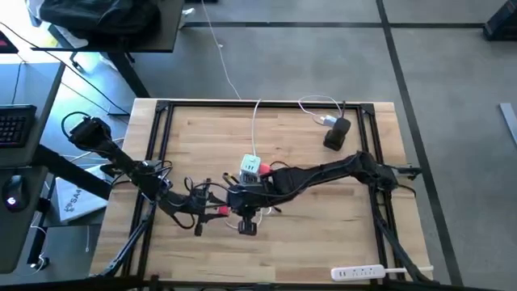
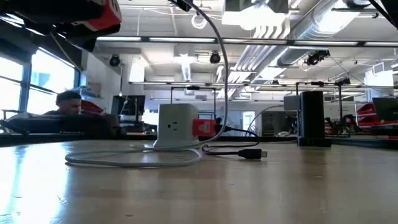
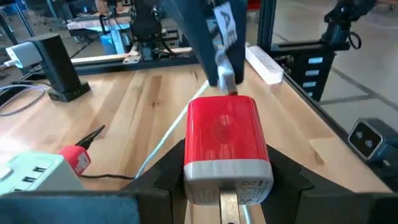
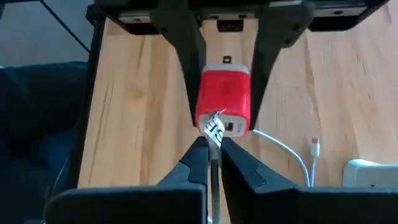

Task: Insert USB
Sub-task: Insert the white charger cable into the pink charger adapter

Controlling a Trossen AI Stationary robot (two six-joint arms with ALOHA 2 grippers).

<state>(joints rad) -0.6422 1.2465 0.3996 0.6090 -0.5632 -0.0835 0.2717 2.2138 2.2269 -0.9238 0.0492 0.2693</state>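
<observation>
A small red-pink charger block with a thin black cable sits against the side of the white charger cube (image 2: 176, 126), which stands on the table's middle. It also shows in the left wrist view. Above the table near the centre, my left gripper (image 3: 227, 186) is shut on a red charger block (image 3: 227, 134). My right gripper (image 4: 211, 146) faces it, shut on the USB, a silvery plug (image 3: 227, 79) with a white label, on a white cable. My left gripper pinches the red charger block between its two fingers (image 3: 166, 177), on two opposite sides at its white pronged end (image 3: 227, 177). The block is lifted clear of the table, its port end pointing away from the gripper. My right gripper pinches the silvery plug (image 4: 216, 129) between its fingertips (image 4: 194, 155), just behind the label. The plug's tip meets the red block's port face (image 4: 231, 127). How far in it sits, I cannot tell. The white cable trails slack down to the table.
A black box (image 1: 337, 133) stands at the far right. A white power strip (image 1: 359, 272) lies on the near right edge. White cable loops (image 2: 134, 158) lie before the cube, with a loose black plug (image 2: 252, 153) beside them. Black frame rails (image 1: 161, 145) border the table. A person (image 2: 71, 106) sits beyond.
</observation>
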